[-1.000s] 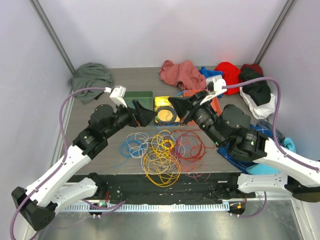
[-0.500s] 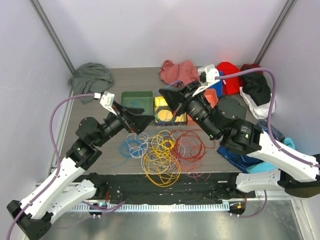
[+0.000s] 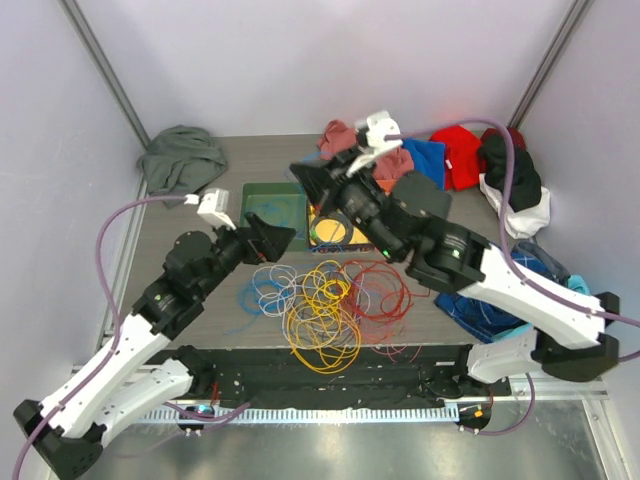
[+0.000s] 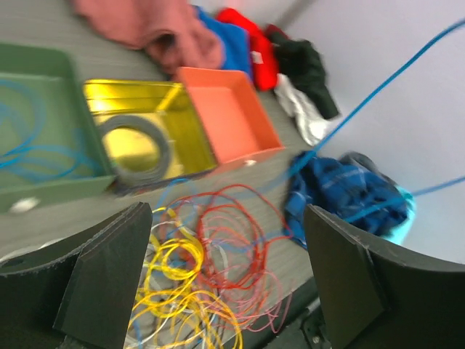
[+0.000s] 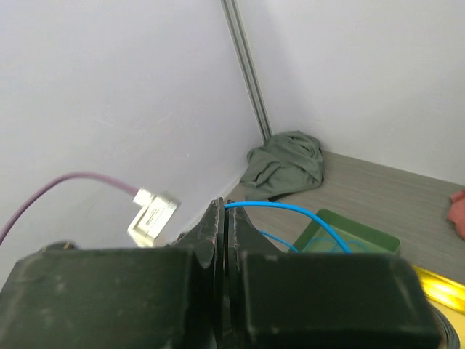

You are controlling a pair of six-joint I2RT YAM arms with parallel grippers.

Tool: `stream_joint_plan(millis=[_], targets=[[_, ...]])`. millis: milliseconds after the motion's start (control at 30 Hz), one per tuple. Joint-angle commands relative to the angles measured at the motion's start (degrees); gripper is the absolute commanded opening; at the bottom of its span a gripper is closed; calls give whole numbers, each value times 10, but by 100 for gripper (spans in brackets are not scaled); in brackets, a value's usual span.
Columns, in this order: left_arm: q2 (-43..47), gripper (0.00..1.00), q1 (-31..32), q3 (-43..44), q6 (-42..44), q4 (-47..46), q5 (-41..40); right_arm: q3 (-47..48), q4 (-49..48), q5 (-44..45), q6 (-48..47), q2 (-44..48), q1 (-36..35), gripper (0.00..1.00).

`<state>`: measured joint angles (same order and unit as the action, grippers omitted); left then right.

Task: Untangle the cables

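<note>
Right gripper [image 5: 221, 209] pinches the blue cable [image 5: 290, 212] high over the green tray [image 3: 268, 187], and the cable drops into the tray. Left gripper [image 3: 278, 236] is wide open and empty. The cable tangle [image 3: 322, 300] lies just near-right of it, closer than to the right arm.

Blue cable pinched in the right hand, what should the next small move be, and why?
Probably move the right hand over the green tray and open it. The hand is shut on the blue cable near that tray, where blue loops already lie, so releasing there should likely drop the rest in.
</note>
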<state>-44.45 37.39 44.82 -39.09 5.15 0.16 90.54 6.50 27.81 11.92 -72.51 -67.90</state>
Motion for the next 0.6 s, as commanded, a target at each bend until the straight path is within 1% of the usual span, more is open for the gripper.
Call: stream_joint_plan(millis=[0, 67, 100, 133, 200, 233, 267, 333, 367, 433, 467, 567], targets=[[103, 88, 1, 3, -55, 176, -177, 114, -18, -24, -25, -76, 29, 1], [136, 86, 1, -8, -79, 224, -223, 167, -10, -48, 5, -121, 74, 1], [154, 84, 1, -18, -107, 246, -234, 184, -3, -79, 18, -137, 91, 1], [183, 84, 1, -24, -118, 289, -243, 198, -2, -92, 28, -150, 121, 1], [216, 82, 1, -43, -145, 320, -259, 247, 3, -111, 40, -189, 140, 1], [245, 82, 1, -48, -152, 351, -263, 266, 7, -115, 41, -202, 150, 1], [260, 81, 1, -59, -158, 362, -267, 309, 20, -119, 36, -218, 154, 1], [300, 80, 1, -68, -176, 396, -270, 356, 35, -124, 30, -258, 159, 1], [311, 79, 1, -76, -180, 408, -270, 397, 42, -128, 28, -270, 163, 1], [334, 79, 1, -85, -196, 425, -269, 435, 42, -136, 24, -300, 167, 1], [349, 79, 1, -93, -201, 438, -269, 474, 43, -137, 23, -310, 170, 1], [369, 78, 1, -96, -208, 435, -263, 544, 40, -154, 28, -355, 178, 1]])
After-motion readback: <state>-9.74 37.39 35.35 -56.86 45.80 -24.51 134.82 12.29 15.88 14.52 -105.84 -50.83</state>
